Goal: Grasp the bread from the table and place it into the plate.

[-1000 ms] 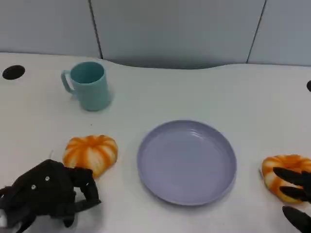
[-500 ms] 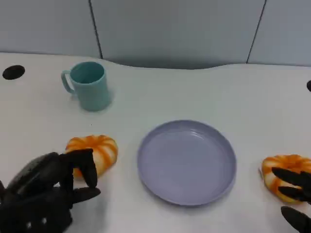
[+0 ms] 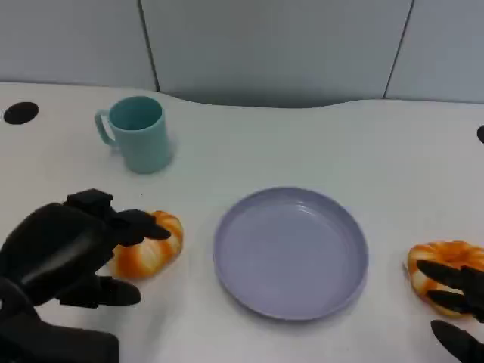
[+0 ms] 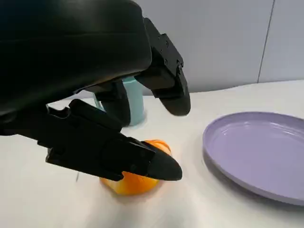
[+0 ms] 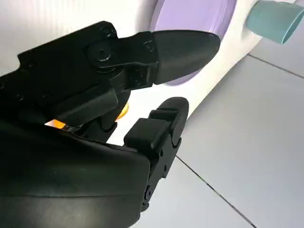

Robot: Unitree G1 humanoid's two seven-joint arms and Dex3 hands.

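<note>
Step in hand, reaching: your left hand (image 3: pixel 72 249) hovers spread, holding nothing, over the bread (image 3: pixel 147 246) lying left of the plate (image 3: pixel 291 252); next, lower and close your fingers around it.

Illumination is bright, even and diffuse, apparently from overhead. Shadows on the white table (image 3: pixel 393 144) are soft and short, visible beneath the plate (image 3: pixel 291 252) and the cup (image 3: pixel 138 133). Glare is minimal: a faint sheen on the plate surface. In both wrist views, the near black fingers (image 4: pixel 114 154) appear slightly soft in focus.
</note>
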